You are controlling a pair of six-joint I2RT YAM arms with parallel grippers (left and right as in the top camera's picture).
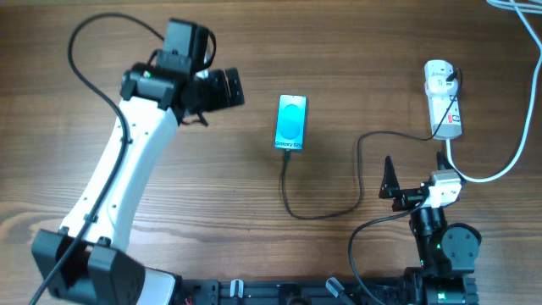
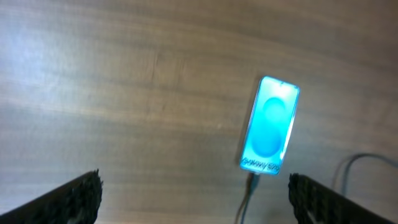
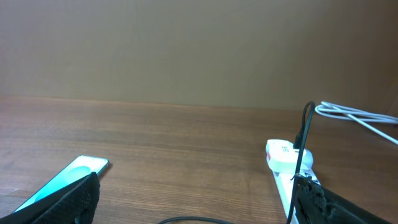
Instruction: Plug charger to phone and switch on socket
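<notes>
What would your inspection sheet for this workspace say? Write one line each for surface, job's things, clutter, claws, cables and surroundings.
Surface: brown wooden table.
Job's things: phone lies flat, screen lit cyan; charger tip meets the phone's short end and looks plugged in; its white adapter sits in the socket; switch position cannot be told.
Clutter: nothing seen.
Claws: left claw open, apart from the phone; right claw open, holding nothing.
Cables: thicker white cable leads from the socket off the table's far right.
Surroundings: plain wall behind the table.
</notes>
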